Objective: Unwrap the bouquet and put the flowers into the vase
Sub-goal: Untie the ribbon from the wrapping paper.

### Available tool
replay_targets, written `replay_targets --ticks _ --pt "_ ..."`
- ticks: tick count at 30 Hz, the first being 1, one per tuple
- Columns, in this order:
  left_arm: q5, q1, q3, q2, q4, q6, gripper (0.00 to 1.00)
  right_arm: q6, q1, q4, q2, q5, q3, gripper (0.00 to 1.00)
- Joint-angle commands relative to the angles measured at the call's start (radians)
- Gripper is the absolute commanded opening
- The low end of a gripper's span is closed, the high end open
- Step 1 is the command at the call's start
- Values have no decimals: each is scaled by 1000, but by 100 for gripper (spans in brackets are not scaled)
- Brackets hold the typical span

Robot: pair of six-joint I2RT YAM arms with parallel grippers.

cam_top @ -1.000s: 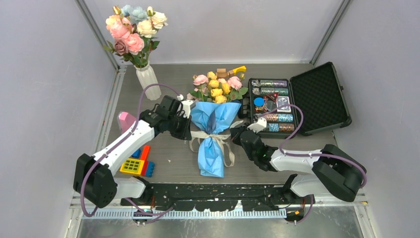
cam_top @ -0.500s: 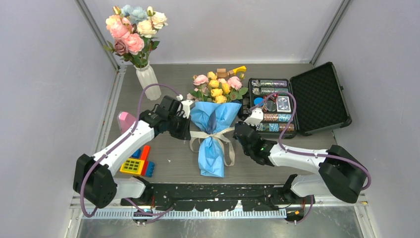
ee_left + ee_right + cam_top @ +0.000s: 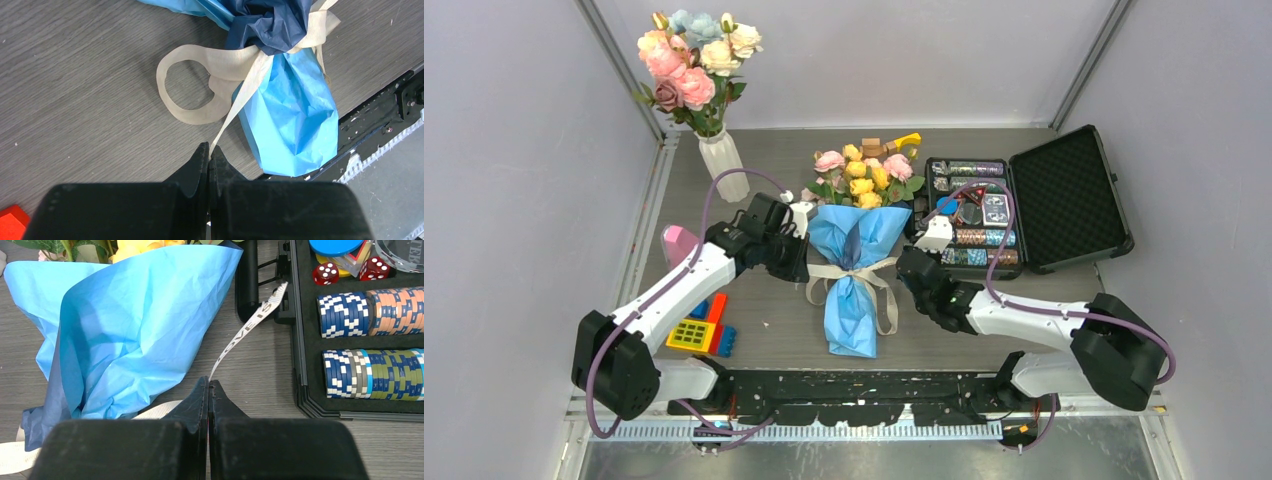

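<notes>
I'm on the untying step. My left gripper (image 3: 209, 148) is pinched shut on one tail of the cream ribbon (image 3: 220, 57), and my right gripper (image 3: 208, 382) is clamped on the other tail (the lettered one). The bouquet (image 3: 854, 262) lies mid-table, its knot not yet undone. Next, I judge, comes an even outward pull on both tails. The vase (image 3: 724, 167) stands in the far left corner.

Grey table (image 3: 784, 330) — bouquet (image 3: 854, 270), vase (image 3: 724, 165), chip case (image 3: 1069, 195), toy blocks (image 3: 704, 328).

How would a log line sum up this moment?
left gripper: shut on ribbon tail | right gripper: shut on other ribbon tail | bouquet: wrapped
</notes>
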Motion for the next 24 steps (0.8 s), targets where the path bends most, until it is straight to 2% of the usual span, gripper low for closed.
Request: replay_targets --ticks 1,13,24 --pt "-6 4 0 -18 5 16 0 -20 3 15 -29 64 26 0" --pt "-48 6 6 -5 -10 13 0 -74 0 -46 -98 191 22 0" --pt "-49 37 7 2 -16 8 0 -73 -30 -92 -124 202 16 0"
